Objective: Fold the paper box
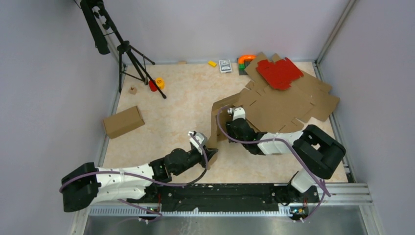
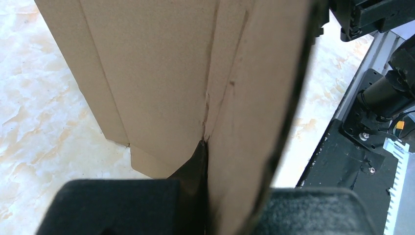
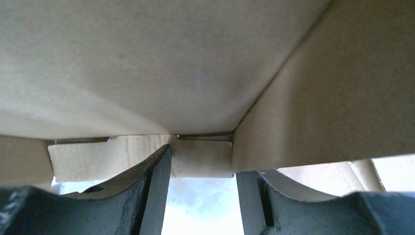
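The paper box (image 1: 214, 126) is a plain brown die-cut piece right of the table's middle, with one panel folded upright at its left end. My left gripper (image 1: 207, 152) is shut on the lower edge of that upright panel. In the left wrist view the cardboard (image 2: 161, 73) fills the middle of the frame and runs down between the pinched fingers (image 2: 122, 205) of the gripper (image 2: 209, 188). My right gripper (image 1: 229, 116) reaches under the raised cardboard from the right. Its jaws (image 3: 203, 166) stand open, with a small tab (image 3: 203, 157) of the box just beyond the tips and folded panels (image 3: 147, 63) overhead.
A red die-cut sheet (image 1: 279, 72) lies on more flat brown cardboard (image 1: 313, 100) at the back right. A closed brown box (image 1: 123, 121) sits at the left. A black tripod (image 1: 129, 54) stands at the back left, with small toys (image 1: 157, 84) and blocks (image 1: 212, 63) along the back wall.
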Robot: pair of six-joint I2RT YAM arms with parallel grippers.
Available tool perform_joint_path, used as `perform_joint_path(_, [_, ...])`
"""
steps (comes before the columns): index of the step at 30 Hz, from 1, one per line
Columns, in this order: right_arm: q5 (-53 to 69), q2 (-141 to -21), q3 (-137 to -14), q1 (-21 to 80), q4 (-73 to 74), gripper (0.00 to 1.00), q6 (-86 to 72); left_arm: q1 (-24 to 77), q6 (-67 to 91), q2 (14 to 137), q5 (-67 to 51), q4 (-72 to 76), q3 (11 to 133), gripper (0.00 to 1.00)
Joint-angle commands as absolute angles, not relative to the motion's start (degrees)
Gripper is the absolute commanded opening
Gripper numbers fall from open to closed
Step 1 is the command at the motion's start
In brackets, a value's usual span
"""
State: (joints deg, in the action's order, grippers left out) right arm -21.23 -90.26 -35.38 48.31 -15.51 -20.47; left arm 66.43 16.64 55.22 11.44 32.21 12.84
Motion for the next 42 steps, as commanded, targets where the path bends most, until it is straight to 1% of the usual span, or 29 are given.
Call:
perform_joint_path(1, [-19.5, -94.9, -38.2, 48.5, -10.0, 0.48, -21.4, 67.2, 22.5, 56.8, 7.7, 19.5, 10.6, 0.00])
perform_joint_path(7, [-25.2, -95.6, -38.2, 49.8, -5.7, 0.49, -20.5, 67.2, 23.9, 57.4, 10.2, 17.3, 11.5, 0.00])
perform_joint_path(10, [-27.2, -95.1, -37.9, 50.6, -4.0, 0.58, -19.8, 67.2, 25.8, 56.9, 12.7, 14.9, 12.2, 0.00])
perform_joint_path(16, [-25.1, -93.6, -36.8, 50.7, -4.5, 0.62, -21.1, 67.1, 29.1, 55.0, 17.4, 11.1, 13.6, 0.00])
perform_joint_path(21, [-21.5, -93.6, -38.6, 50.7, -2.1, 0.68, -26.5, 67.1, 31.7, 54.5, 17.6, 9.7, 14.1, 0.00])
perform_joint_path(27, [-17.7, -94.4, -41.5, 50.0, 2.6, 0.68, -36.7, 67.1, 34.1, 56.4, 17.1, 11.6, 13.2, 0.00])
perform_joint_path(32, [-13.0, -93.0, -39.7, 48.7, -0.3, 0.68, -45.0, 67.2, 35.4, 57.8, 17.3, 12.6, 13.4, 0.00])
perform_joint_path(35, [-12.3, -92.1, -38.6, 48.2, -2.5, 0.67, -49.0, 67.2, 36.5, 58.4, 17.9, 12.3, 13.5, 0.00])
perform_joint_path(38, [-11.6, -91.2, -38.8, 47.9, -2.7, 0.65, -50.9, 67.2, 37.8, 58.2, 18.5, 12.1, 13.4, 0.00])
perform_joint_path(42, [-12.7, -89.5, -41.3, 48.0, 1.3, 0.65, -50.9, 67.2, 38.5, 57.1, 19.7, 11.8, 13.0, 0.00])
